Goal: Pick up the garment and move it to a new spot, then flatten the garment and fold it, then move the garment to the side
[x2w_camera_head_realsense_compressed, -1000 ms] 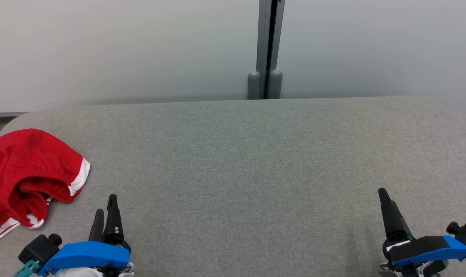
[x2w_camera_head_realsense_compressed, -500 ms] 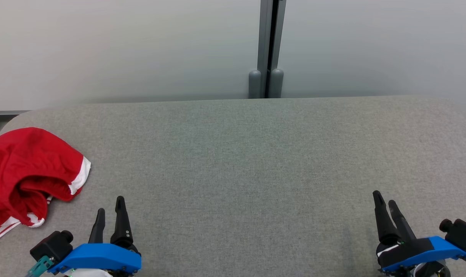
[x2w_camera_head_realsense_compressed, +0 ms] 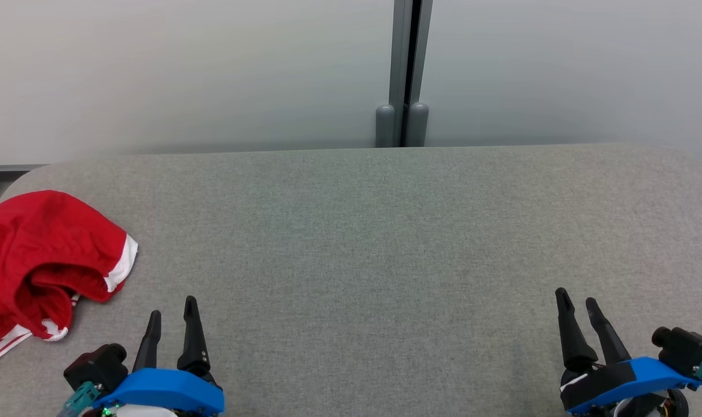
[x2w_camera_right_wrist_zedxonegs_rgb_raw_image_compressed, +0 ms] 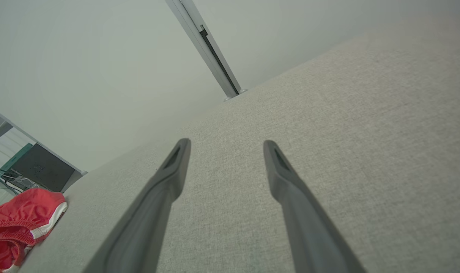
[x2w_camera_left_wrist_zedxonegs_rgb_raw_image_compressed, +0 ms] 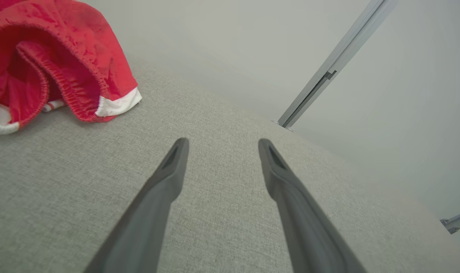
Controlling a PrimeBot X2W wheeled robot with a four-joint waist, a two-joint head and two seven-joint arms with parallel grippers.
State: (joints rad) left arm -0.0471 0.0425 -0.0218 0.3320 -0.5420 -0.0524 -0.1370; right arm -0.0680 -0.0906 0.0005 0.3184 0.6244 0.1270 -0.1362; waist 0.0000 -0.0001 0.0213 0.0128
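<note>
The big grey fabric-covered tabletop (x2w_camera_head_realsense_compressed: 386, 231) takes up most of the head view. The crumpled red garment with white trim and an elastic waistband (x2w_camera_head_realsense_compressed: 44, 255) sits bunched up at the table's far left edge. It looks light, soft and floppy (it'll probably sag from wherever it's pinched), so the gathered waistband or the white hem seems like the best bite. The left gripper (x2w_camera_head_realsense_compressed: 172, 308) hovers near the garment with its jaws spread wide, holding nothing. Same deal for the right gripper (x2w_camera_head_realsense_compressed: 574, 297), well apart on the other side.
</note>
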